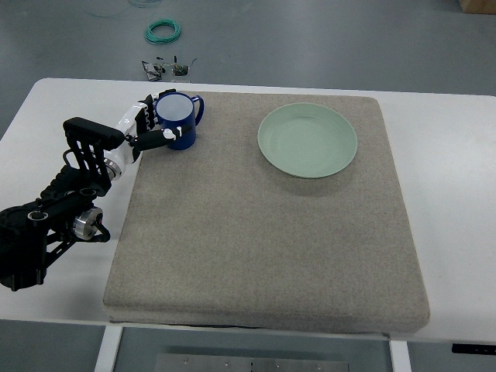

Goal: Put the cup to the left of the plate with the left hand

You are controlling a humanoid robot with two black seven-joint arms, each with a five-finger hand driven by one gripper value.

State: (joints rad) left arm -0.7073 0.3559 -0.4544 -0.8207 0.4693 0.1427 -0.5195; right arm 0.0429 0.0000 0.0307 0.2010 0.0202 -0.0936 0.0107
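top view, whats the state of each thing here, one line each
cup: upright at the mat's far left corner, left of the plate, looks empty
left hand: fingers wrapped around the cup
plate: flat on the mat, empty
mat: lying flat on the table
green cable: coiled on the floor
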